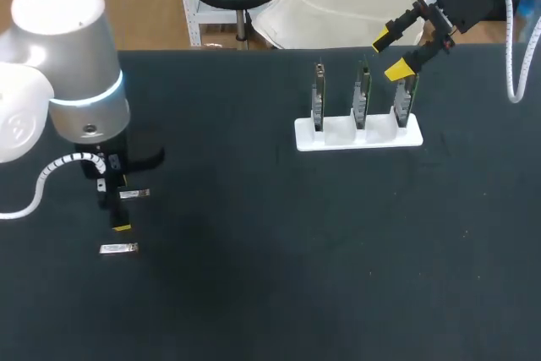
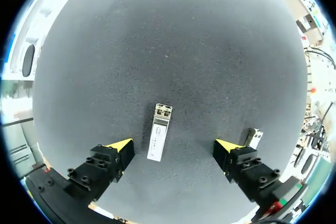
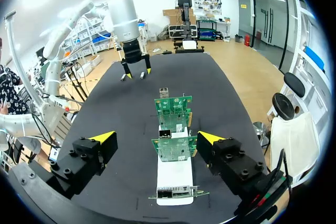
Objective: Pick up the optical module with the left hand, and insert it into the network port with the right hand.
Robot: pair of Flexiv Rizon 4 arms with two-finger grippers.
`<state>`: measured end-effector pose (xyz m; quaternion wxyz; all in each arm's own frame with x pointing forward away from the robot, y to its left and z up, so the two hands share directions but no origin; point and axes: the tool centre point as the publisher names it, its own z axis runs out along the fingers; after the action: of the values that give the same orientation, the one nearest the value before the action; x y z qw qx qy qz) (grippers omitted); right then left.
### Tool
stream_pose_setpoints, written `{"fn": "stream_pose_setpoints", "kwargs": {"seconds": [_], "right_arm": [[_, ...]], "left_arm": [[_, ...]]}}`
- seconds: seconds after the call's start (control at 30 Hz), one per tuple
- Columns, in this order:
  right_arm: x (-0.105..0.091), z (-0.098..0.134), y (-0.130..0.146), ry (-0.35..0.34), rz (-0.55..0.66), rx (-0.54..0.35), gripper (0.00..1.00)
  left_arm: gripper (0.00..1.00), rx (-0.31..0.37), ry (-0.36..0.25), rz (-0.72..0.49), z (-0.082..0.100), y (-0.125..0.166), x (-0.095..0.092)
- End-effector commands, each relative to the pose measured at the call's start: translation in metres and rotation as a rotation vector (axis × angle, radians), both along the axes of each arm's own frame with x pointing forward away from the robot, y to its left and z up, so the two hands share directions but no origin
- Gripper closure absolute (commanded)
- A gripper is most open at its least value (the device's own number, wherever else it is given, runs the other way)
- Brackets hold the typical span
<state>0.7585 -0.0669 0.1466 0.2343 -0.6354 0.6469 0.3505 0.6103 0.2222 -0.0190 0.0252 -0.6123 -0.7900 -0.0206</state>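
The black table point(image 1: 270, 293) held a module point(image 1: 118, 248) and a second module point(image 1: 133, 194) at left, a white stand point(image 1: 357, 138) with three boards point(image 1: 361, 95) toward the right.

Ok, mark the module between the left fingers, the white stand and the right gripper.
optical module point(image 2: 159, 139): left wrist view, mid-body.
white stand point(image 1: 355, 142): head view, front wall.
right gripper point(image 1: 390, 53): head view, between its tips.

No text, number or sign can be read. The small silver metal optical module point(image 2: 159, 139) lying on the black counter point(image 2: 168, 51) carries a white label point(image 2: 156, 143) along its upper face, but the print is too small to make out. Any print on the green circuit boards point(image 3: 173, 106) is likewise too small to tell.
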Motion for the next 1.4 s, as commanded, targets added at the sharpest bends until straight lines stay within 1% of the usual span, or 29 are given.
{"fn": "stream_pose_setpoints", "kwargs": {"seconds": [0.03, 0.07, 0.1, 0.13, 0.17, 0.2, 0.33, 0.57, 0.77, 1.07, 1.2, 1.3, 1.37, 1.4], "right_arm": [[-0.001, 0.0, 0.0, -0.002, -0.001, 0.0, 0.0], [-0.001, 0.0, 0.0, -0.002, -0.001, 0.0, 0.0], [-0.001, 0.0, 0.0, -0.002, -0.001, 0.0, 0.0], [-0.001, 0.0, 0.0, -0.002, -0.001, 0.0, 0.0], [-0.001, 0.0, 0.0, -0.002, -0.001, 0.0, 0.0], [-0.001, 0.0, 0.0, -0.002, -0.001, 0.0, 0.0], [-0.001, 0.0, 0.0, -0.002, -0.001, 0.0, 0.0], [-0.001, 0.0, 0.0, -0.002, -0.001, 0.0, 0.0], [-0.001, 0.0, 0.0, -0.002, -0.001, 0.0, 0.0], [-0.001, 0.0, 0.0, -0.002, -0.001, 0.0, 0.0], [-0.001, 0.0, 0.0, -0.002, -0.001, 0.0, 0.0], [-0.001, 0.0, 0.0, -0.002, -0.001, 0.0, 0.0], [-0.001, 0.0, 0.0, -0.002, -0.001, 0.0, 0.0], [-0.001, 0.0, 0.0, -0.002, -0.001, 0.0, 0.0]], "left_arm": [[0.03, -0.001, 0.008, -0.001, -0.006, 0.002, 0.005], [0.51, -0.001, 0.008, -0.002, -0.007, 0.001, 0.006], [0.55, -0.001, 0.009, -0.002, -0.007, 0.001, 0.006], [0.67, -0.002, 0.009, -0.001, -0.008, 0.001, 0.007], [0.98, -0.004, 0.009, 0.004, -0.008, 0.001, 0.008], [1.0, -0.005, 0.009, 0.007, -0.008, 0.002, 0.008], [1.0, -0.01, 0.009, 0.014, -0.009, 0.002, 0.009], [1.0, -0.041, 0.007, 0.037, -0.011, 0.001, 0.011], [1.0, -0.049, 0.008, 0.042, -0.012, 0.0, 0.012], [1.0, -0.115, -0.017, 0.101, -0.011, -0.007, 0.018], [1.0, -0.144, -0.042, 0.13, -0.005, -0.016, 0.027], [1.0, -0.164, -0.063, 0.139, 0.006, -0.027, 0.038], [1.0, -0.194, -0.087, 0.126, 0.013, -0.035, 0.045], [1.0, -0.195, -0.096, 0.126, 0.016, -0.039, 0.048]]}}
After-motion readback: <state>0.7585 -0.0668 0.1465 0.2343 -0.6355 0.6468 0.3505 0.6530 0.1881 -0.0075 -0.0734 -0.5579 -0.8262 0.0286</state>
